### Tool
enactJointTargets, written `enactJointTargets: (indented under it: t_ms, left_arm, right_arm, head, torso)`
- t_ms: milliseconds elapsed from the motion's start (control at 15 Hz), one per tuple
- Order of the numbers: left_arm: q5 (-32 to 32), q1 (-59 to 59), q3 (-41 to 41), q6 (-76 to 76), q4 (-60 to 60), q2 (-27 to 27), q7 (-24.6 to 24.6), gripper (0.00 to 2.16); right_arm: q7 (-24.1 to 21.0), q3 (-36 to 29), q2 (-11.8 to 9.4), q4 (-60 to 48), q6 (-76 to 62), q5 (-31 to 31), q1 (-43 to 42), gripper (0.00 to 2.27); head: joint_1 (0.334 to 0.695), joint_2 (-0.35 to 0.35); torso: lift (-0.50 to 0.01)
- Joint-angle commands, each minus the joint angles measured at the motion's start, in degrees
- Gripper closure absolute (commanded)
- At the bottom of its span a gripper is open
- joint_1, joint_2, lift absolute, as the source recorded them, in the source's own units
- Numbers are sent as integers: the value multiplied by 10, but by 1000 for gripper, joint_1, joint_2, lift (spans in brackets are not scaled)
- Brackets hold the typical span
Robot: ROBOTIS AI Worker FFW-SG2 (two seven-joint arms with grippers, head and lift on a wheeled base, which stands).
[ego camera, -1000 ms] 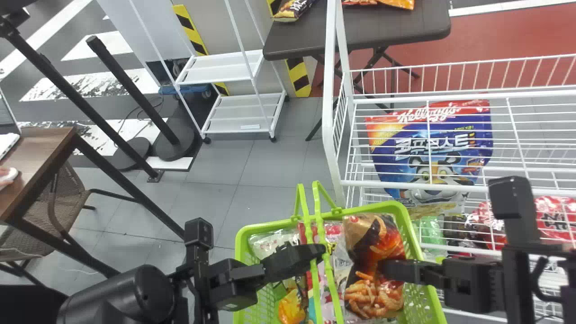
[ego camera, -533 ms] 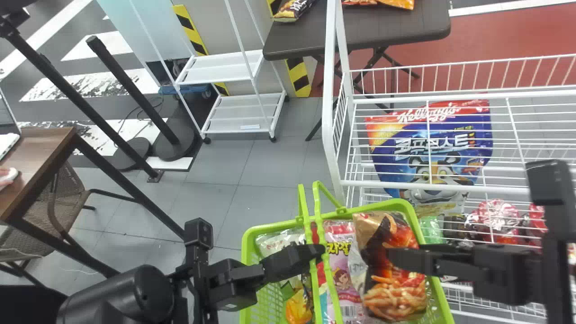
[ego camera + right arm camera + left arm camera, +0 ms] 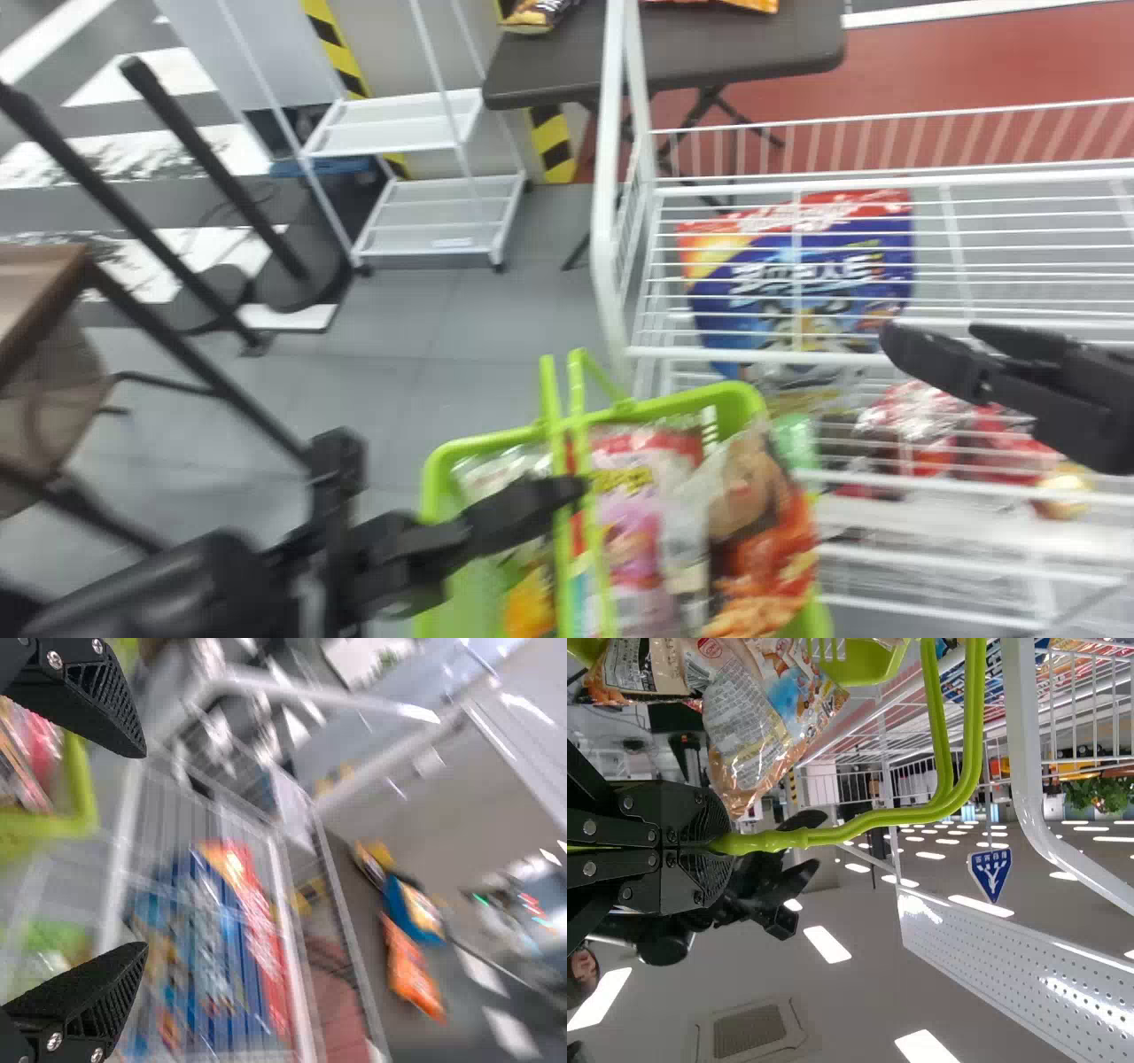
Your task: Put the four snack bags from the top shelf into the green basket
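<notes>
The right claw (image 3: 935, 341) has moved away from the red-brown bag (image 3: 769, 540) it was touching over the basket, off to the right; the head view has shifted too, so the basket (image 3: 731, 399) sits further left in it. The right claw is spread wide with nothing between its fingers (image 3: 89, 700), well apart from the snack bags, and hangs over the rack (image 3: 607, 239). The left claw (image 3: 576, 489) is closed on the basket's handles (image 3: 580, 390), to the left of the red-brown bag.

The red-brown bag lies in the basket, by the right wall. To its left is a pink bag (image 3: 631, 523), and near the left wall a yellow-orange one (image 3: 529, 607).

Counted: one basket with two handles, one rack, and at least three snack bags in the basket; how they overlap hides the exact number. Through the rack's wires, right of the basket and farther off, shows one blue bag (image 3: 802, 283), with red packs (image 3: 921, 425) to its near right, too blurred to count. Far off, on one dark table (image 3: 664, 62), the right wrist view shows three bags (image 3: 412, 970).
</notes>
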Motion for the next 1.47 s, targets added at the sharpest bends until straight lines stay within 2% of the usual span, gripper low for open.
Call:
enactJointTargets:
  t_ms: [0, 200, 533, 667, 867, 1400]
  left_arm:
    - [0, 0, 0, 2, 0, -1, -7, 2142]
    - [0, 0, 0, 2, 0, -1, -7, 2142]
    - [0, 1, -1, 2, 0, 0, -7, 2142]
    - [0, 0, -2, 2, 0, 0, -7, 2142]
    - [0, 0, -4, 2, 0, 0, -7, 2142]
    - [4, 1, -3, 2, 0, 7, -7, 2142]
  right_arm:
    - [-27, 47, 0, 62, -209, 157, 17, 29]
    - [-49, 60, 1, 163, -356, 199, 16, 29]
    - [-76, 61, 5, 257, -529, 207, 40, 29]
    - [-84, 61, 9, 265, -537, 206, 47, 29]
    - [-94, 54, 26, 265, -539, 204, 54, 36]
    - [-99, 51, 34, 265, -534, 200, 54, 46]
  head:
    - [695, 87]
    - [695, 19]
    - [695, -3]
    - [695, -15]
    - [695, -23]
    - [695, -35]
  torso:
    - [0]
    - [0]
    - [0]
    - [0]
    - [0]
    - [0]
